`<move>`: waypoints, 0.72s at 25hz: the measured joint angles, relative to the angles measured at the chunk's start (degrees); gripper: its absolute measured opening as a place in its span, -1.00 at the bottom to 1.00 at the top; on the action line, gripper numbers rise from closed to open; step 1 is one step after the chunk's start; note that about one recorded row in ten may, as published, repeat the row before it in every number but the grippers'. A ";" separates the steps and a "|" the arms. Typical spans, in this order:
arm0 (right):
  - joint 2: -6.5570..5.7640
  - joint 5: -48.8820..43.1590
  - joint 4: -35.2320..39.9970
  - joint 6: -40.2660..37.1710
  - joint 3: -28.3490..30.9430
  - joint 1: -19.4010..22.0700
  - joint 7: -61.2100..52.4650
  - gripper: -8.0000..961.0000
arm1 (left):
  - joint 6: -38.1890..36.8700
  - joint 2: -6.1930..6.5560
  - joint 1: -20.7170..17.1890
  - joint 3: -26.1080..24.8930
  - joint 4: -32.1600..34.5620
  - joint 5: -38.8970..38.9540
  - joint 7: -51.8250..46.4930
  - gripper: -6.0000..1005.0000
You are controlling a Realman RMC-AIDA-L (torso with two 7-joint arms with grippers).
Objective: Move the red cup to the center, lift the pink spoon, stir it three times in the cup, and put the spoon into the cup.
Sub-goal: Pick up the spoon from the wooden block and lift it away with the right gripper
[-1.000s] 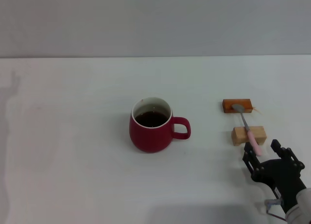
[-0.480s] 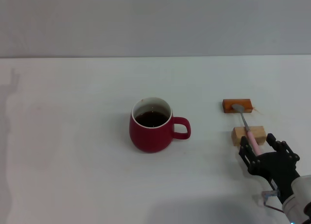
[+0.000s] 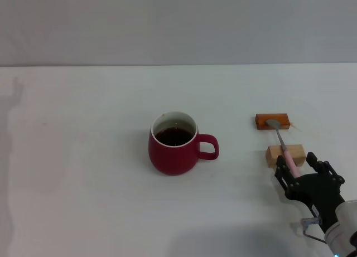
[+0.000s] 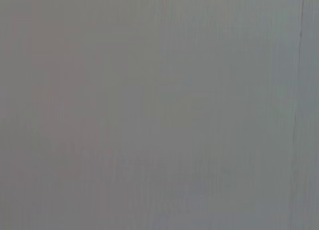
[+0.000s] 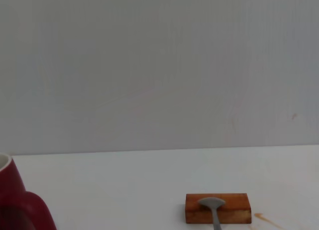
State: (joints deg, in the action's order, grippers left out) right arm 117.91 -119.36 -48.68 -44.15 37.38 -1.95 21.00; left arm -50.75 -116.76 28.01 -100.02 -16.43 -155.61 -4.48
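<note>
The red cup (image 3: pixel 174 151) stands upright near the table's middle with dark liquid inside and its handle pointing right. It also shows at the edge of the right wrist view (image 5: pixel 20 207). The pink spoon (image 3: pixel 284 148) lies across two blocks, with its grey bowl (image 5: pixel 212 204) on the orange-brown block (image 3: pixel 272 121) and its pink handle over the light wooden block (image 3: pixel 285 155). My right gripper (image 3: pixel 301 169) is open at the near end of the handle, with one finger on each side of it. My left gripper is out of view.
The white table (image 3: pixel 83 173) meets a grey wall at the back. The two blocks sit close together to the right of the cup. The left wrist view shows only a plain grey surface.
My right gripper has moved forward and slightly left, so its fingers now sit on either side of the spoon's handle end. The cup, spoon and blocks have not moved.
</note>
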 joint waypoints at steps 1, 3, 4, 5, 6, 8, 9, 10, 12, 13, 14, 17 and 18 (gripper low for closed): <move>0.01 0.00 0.00 0.00 0.03 0.01 0.00 0.35 | 0.04 0.04 0.03 0.00 0.00 -0.02 0.00 0.67; 0.08 0.01 -0.01 0.04 0.06 0.02 0.00 0.34 | 0.06 0.07 0.03 0.00 0.00 -0.06 0.00 0.67; 0.08 0.01 -0.01 0.04 0.06 0.02 0.00 0.33 | 0.06 0.07 0.03 0.00 0.00 -0.07 0.00 0.67; 0.10 0.00 -0.01 0.04 0.05 0.01 0.00 0.33 | 0.06 0.07 0.03 0.00 0.00 -0.07 0.00 0.67; 0.10 0.00 -0.01 0.04 0.05 0.01 0.00 0.32 | 0.06 0.05 0.03 0.00 0.00 -0.10 0.00 0.67; 0.11 -0.01 -0.01 0.04 -0.14 0.02 0.00 0.31 | 0.06 -0.02 0.00 0.01 0.00 -0.19 0.00 0.67; 0.11 0.00 -0.01 0.05 -0.23 0.02 0.00 0.31 | 0.06 -0.02 0.00 0.01 0.00 -0.19 0.00 0.67; 0.11 0.00 -0.01 0.04 -0.29 0.05 0.00 0.30 | 0.06 -0.02 -0.03 0.01 0.00 -0.20 0.00 0.67; 0.09 0.02 -0.01 0.04 -0.36 0.16 0.00 0.29 | 0.05 -0.06 -0.03 0.01 0.00 -0.22 0.00 0.67; 0.09 0.04 -0.01 0.05 -0.38 0.28 0.00 0.28 | 0.04 -0.08 -0.06 0.01 0.00 -0.22 -0.01 0.67; 0.10 0.05 -0.01 0.05 -0.38 0.34 0.00 0.28 | 0.01 -0.13 -0.11 0.01 0.00 -0.24 -0.01 0.67; 0.27 0.02 -0.01 -0.05 -0.38 0.88 0.00 0.26 | 0.00 -0.14 -0.13 0.00 0.00 -0.28 -0.01 0.67; 0.27 0.02 -0.01 -0.05 -0.38 0.88 0.00 0.26 | 0.00 -0.14 -0.13 0.00 0.00 -0.28 -0.01 0.67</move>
State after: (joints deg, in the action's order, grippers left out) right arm 118.19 -119.34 -48.69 -44.21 36.99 -1.07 21.00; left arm -50.75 -116.89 27.88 -100.01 -16.43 -155.89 -4.48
